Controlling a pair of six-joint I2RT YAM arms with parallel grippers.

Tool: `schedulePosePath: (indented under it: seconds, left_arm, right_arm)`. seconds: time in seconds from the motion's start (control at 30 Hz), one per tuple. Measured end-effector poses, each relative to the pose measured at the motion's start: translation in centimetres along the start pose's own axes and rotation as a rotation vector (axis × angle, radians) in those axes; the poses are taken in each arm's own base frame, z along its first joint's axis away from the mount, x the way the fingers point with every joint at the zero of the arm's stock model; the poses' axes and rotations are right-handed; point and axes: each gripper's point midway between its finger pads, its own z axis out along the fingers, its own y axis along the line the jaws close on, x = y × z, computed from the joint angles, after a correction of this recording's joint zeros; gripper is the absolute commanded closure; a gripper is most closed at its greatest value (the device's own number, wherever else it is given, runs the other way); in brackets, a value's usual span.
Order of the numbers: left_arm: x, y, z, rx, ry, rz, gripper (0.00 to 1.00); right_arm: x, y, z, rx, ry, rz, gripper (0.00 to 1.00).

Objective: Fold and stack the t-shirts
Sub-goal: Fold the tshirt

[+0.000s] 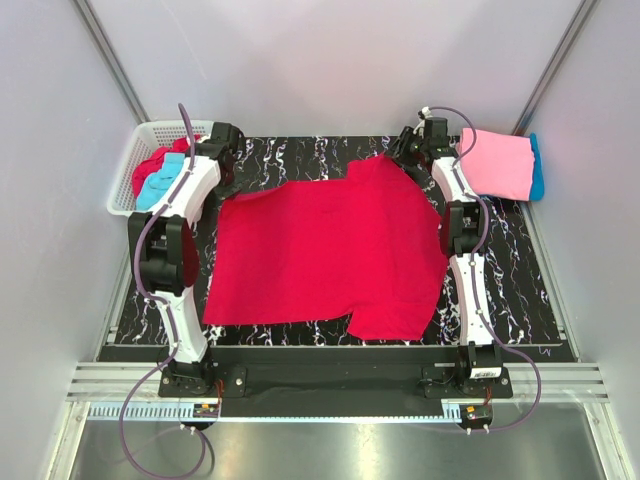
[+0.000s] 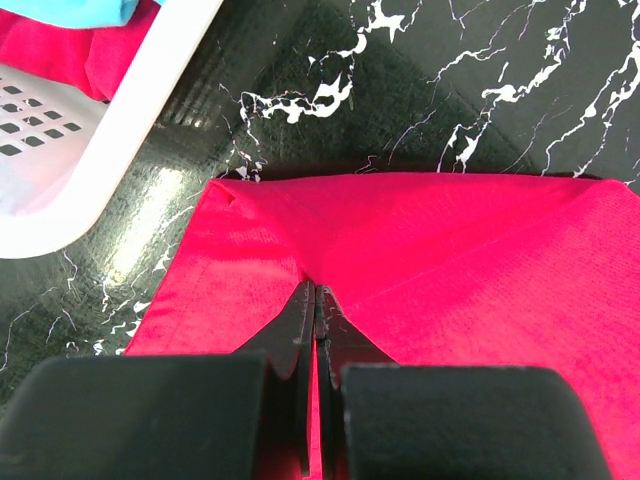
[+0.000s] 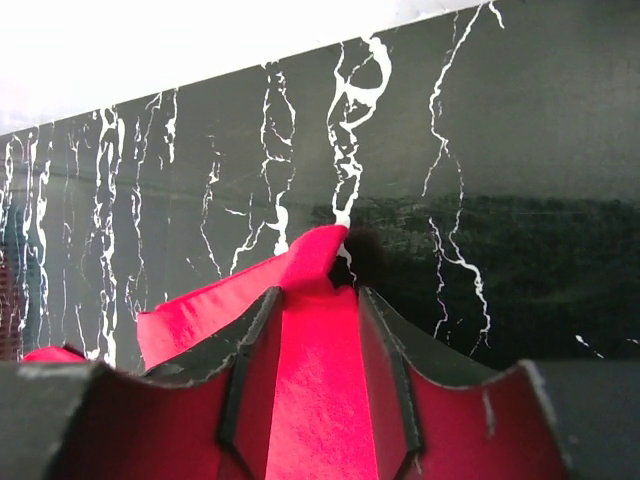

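Crimson soft t-shirt [image 1: 330,250] spread flat: your extended left end effector [image 2: 313,292] pinches its edge shut, your right end effector [image 3: 318,292] straddles a raised corner, part-open.

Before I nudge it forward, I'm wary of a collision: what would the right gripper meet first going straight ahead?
The raised fold of the red shirt at the tips of the right gripper. Past it is the black tabletop, then probably the white wall, though depth is unclear.
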Motion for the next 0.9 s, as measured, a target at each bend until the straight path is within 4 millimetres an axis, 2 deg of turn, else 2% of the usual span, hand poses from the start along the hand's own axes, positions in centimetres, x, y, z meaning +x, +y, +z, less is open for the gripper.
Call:
schedulePosePath:
  seconds: [0.03, 0.07, 0.13, 0.2, 0.5, 0.6, 0.77, 0.9]
  left_arm:
    - [0.0, 0.0, 0.0, 0.000, 0.000, 0.000, 1.00]
    - [0.0, 0.0, -0.1, 0.001, 0.000, 0.000, 1.00]
    - [0.1, 0.0, -0.1, 0.001, 0.001, 0.002, 1.00]
    - [0.2, 0.0, -0.1, 0.001, 0.001, 0.003, 1.00]
    - [0.4, 0.0, -0.1, -0.001, 0.004, 0.006, 1.00]
    - [0.4, 0.0, -0.3, 0.003, 0.002, 0.006, 1.00]
    - [0.4, 0.5, -1.2, 0.005, -0.006, 0.004, 1.00]
    - [0.4, 0.8, -1.9, 0.011, -0.016, -0.001, 1.00]
  right_arm:
    - [0.0, -0.1, 0.0, 0.003, 0.001, 0.000, 0.61]
    - [0.1, -0.1, 0.0, 0.005, 0.002, 0.001, 0.74]
    - [0.3, -0.2, -0.1, 0.010, 0.010, -0.002, 0.92]
    - [0.5, -0.4, -0.1, 0.019, 0.017, 0.004, 1.00]
    - [0.7, -0.7, -0.1, 0.031, 0.021, -0.003, 1.00]
    - [1.1, -0.6, -0.8, 0.043, 0.040, 0.002, 1.00]
    - [1.9, 0.4, -4.1, 0.087, 0.096, 0.009, 1.00]
    - [1.2, 2.0, -7.6, 0.119, 0.094, -0.013, 1.00]
